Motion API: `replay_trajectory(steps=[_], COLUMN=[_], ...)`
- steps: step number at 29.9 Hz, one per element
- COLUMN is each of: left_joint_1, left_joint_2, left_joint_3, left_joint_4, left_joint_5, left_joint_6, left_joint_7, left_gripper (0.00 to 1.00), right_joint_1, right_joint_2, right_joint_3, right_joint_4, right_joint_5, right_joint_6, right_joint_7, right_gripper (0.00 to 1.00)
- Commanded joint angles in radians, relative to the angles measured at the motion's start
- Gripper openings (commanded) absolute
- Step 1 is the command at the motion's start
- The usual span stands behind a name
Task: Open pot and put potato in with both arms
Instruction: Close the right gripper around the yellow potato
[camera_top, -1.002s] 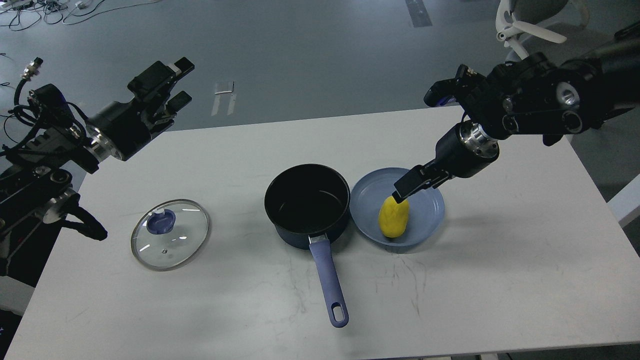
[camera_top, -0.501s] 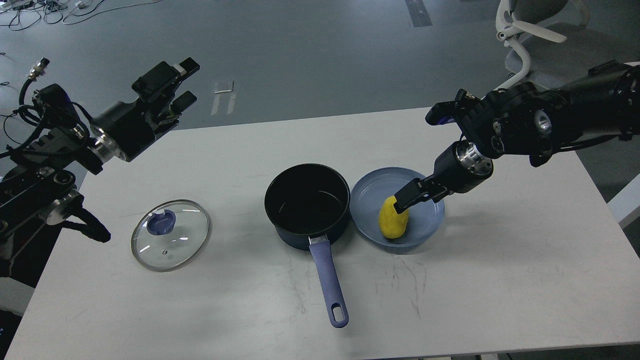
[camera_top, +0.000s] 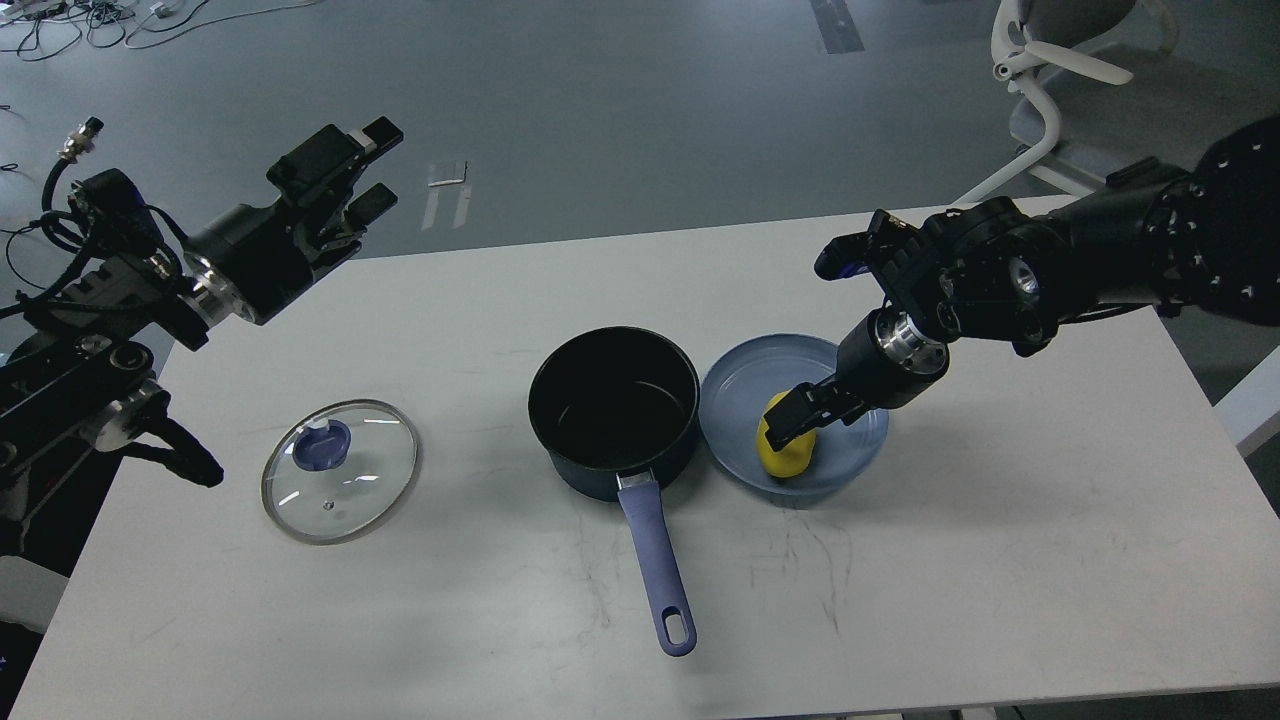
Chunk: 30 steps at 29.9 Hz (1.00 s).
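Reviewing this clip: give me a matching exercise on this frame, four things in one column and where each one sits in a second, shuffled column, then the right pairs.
Things
1. glass lid
2. pot
3. potato
4. left gripper

Places
A. on the blue plate, with the right gripper down on it
B. raised above the table's far left corner
C. flat on the table, left of the pot
D. mid-table, uncovered, handle pointing toward the robot

Pairs: 1-C, 2-D, 3-A, 4-B
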Motion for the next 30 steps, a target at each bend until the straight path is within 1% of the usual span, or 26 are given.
replay_trajectory(steps=[1, 7, 15, 21, 30], left_joint_1=[0.000, 0.000, 0.000, 0.002, 0.002], left_joint_2=[0.003, 0.003, 0.008, 0.005, 0.006], left_joint_3=[-0.003, -0.003, -0.001, -0.001, -0.001], left_joint_4=[-0.002, -0.004, -0.011, -0.011, -0.011], left_joint_5=[-0.001, -0.001, -0.001, -0.001, 0.000], left_joint_6=[0.000, 0.000, -0.001, -0.001, -0.003], left_joint_7=[0.000, 0.000, 0.000, 0.000, 0.000], left_gripper=[0.98, 0.98, 0.98, 0.98, 0.98], right_joint_1=[-0.007, -0.039, -0.046, -0.050, -0.062], right_joint_2=[0.011, 0.015, 0.020, 0.020, 0.020], right_joint_3=[-0.001, -0.001, 0.001, -0.001, -0.004], right_joint_4=[-0.018, -0.048, -0.053, -0.073, -0.082], right_joint_5=[0.001, 0.001, 0.006, 0.098, 0.100], right_joint_6=[0.000, 0.000, -0.021, -0.030, -0.030], right_joint_7=[0.000, 0.000, 0.000, 0.000, 0.000], right_gripper=[1.00, 1.00, 1.00, 1.00, 1.00])
